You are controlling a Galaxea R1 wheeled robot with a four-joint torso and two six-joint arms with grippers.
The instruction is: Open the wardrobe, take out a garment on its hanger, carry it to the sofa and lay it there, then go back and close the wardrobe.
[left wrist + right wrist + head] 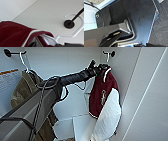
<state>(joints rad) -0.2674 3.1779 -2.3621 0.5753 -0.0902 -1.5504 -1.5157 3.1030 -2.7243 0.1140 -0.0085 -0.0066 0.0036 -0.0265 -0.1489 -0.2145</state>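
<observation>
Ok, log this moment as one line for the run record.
wardrobe open | left gripper at jacket collar | hanger hook on rod | olive garment hanging alongside

Olive-brown garment (21, 89) hanging at the left from a white hook (23, 62) over a dark rod end (7, 52). Orange-edged printed sheet (7, 84) just beside it. Second dark round rod mount (69, 24) at the right. Grey carpet (160, 25) below.
</observation>
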